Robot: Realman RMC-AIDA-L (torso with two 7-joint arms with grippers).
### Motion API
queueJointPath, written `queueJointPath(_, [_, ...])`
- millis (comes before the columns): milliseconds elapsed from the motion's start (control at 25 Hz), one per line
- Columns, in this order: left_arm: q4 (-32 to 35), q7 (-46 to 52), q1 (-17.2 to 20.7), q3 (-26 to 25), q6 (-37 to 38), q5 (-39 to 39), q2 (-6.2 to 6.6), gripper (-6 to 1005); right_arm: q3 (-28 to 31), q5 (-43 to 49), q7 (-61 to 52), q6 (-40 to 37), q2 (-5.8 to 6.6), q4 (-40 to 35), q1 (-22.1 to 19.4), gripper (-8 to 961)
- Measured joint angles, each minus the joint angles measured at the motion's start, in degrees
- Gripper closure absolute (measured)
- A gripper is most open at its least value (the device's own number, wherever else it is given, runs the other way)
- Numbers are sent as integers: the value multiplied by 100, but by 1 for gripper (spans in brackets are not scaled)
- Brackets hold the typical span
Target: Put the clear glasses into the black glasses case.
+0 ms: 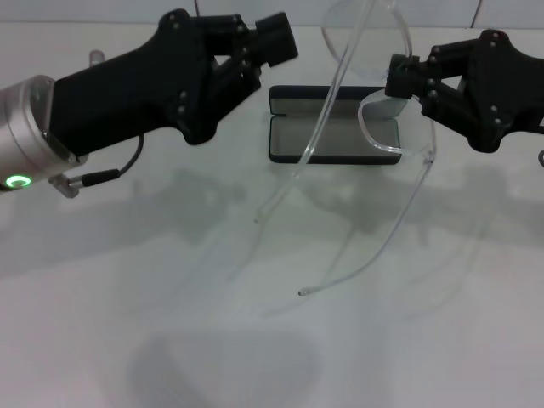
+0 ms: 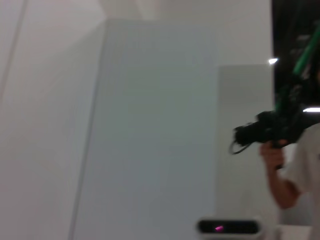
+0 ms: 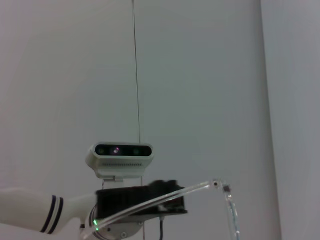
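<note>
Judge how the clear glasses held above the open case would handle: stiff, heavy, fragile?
The clear glasses look light: thin see-through plastic. The long temple arms probably flex and snag easily. Held by the right tool at the bridge, they may swing or slip.

White table (image 1: 170, 340), matte, plain surface. Only one thing sits directly on it: the black glasses case (image 1: 333, 136), lying open at the far centre, lid hinged back away from the robot, grey lining showing in the tray. Case is flat on the tabletop, long side running left-right. Soft grey shadows spread across the table in front of the case and to its left, plus a rounded darker patch near the front edge.
</note>
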State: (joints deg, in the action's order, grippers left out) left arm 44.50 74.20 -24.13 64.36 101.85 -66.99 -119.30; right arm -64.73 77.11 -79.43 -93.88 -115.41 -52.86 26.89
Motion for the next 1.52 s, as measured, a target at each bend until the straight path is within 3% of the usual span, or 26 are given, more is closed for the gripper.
queueJointPath(320, [-245, 6, -205, -14, 640, 30, -17, 943, -7, -5, 215, -25, 2, 496, 252, 885])
queueJointPath(600, [-349, -7, -331, 13, 627, -110, -24, 942, 5, -257, 599, -121, -13, 1155, 624, 885])
queueJointPath(920, [-820, -165, -574, -32, 576, -133, -2, 942, 2, -319, 655, -201, -27, 1199, 757, 886])
queueJointPath(1520, [-847, -273, -576, -41, 116, -157, -23, 942, -43, -330, 788, -225, -45, 1400, 911, 886])
